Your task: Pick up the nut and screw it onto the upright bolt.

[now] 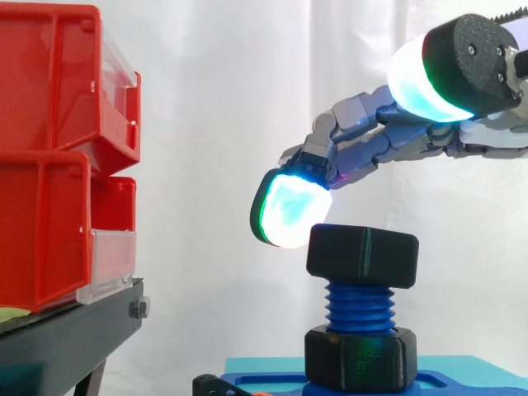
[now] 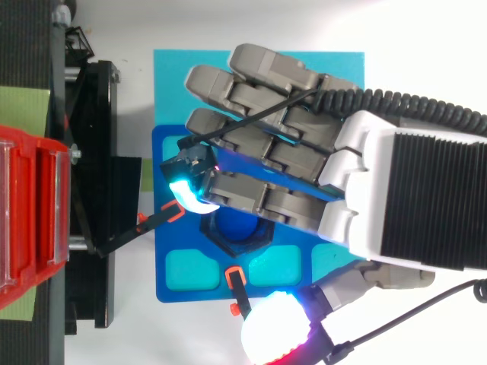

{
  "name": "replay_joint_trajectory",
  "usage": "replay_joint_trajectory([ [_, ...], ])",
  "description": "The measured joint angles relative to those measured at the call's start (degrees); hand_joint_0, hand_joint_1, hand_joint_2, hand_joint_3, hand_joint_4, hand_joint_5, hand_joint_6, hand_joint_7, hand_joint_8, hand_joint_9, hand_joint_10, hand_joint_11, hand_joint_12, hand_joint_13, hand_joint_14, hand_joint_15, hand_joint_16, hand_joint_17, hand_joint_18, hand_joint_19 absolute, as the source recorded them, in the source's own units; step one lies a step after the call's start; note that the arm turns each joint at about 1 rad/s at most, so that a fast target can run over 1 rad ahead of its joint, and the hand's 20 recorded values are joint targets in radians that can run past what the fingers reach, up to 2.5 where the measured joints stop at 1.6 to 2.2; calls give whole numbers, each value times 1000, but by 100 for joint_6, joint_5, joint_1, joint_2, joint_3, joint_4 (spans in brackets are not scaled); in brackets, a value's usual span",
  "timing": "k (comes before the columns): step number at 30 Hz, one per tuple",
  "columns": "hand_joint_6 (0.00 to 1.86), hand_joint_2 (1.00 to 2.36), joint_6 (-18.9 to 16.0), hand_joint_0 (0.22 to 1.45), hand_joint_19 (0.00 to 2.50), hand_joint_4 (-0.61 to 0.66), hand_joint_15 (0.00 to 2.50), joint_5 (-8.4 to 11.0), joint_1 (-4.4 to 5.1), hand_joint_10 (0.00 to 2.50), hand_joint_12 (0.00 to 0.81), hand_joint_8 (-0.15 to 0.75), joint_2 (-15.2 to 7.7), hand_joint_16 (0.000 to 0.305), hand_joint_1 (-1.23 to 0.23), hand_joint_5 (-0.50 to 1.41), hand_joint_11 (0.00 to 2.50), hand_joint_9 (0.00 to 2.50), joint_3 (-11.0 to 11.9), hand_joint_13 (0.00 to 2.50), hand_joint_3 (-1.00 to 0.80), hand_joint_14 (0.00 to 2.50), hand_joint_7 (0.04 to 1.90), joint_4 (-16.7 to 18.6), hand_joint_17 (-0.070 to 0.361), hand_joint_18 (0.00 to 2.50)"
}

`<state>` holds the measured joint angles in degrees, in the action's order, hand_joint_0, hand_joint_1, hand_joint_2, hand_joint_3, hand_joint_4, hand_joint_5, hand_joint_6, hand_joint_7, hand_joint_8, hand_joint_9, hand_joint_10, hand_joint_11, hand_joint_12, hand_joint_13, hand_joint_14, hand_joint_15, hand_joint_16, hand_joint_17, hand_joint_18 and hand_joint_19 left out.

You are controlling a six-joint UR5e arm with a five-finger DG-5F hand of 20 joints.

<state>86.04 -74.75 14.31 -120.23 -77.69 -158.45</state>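
Nut (image 1: 363, 256) sits tilted atop the upright bolt (image 1: 360, 307), axis off vertical; hand (image 2: 293, 163) hovers released above.

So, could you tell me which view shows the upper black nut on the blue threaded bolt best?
The side view: the upper black nut shows in profile atop the blue threaded bolt, the hand's glowing fingertip near its corner. In the top view the hand covers most of it, leaving some hexagonal edge.
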Motion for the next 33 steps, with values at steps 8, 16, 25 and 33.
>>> replay_joint_trajectory([
  [8,504,1000,-8,502,0,259,0,-82,-35,0,380,284,-1,47,-29,-104,0,450,0,230,-500,0,1104,-109,107,0],
  [16,503,1000,-9,511,0,236,0,-205,-137,0,374,287,0,46,-53,-87,0,481,0,256,-500,0,1223,-197,103,0],
  [25,501,1000,0,517,0,235,0,-361,-299,0,362,291,0,44,-80,-66,0,538,0,310,-500,0,1341,-325,99,23],
  [33,540,1000,0,524,0,247,0,-504,-460,0,340,293,0,40,-94,-26,0,668,-1,412,-500,0,1350,-416,90,134],
])
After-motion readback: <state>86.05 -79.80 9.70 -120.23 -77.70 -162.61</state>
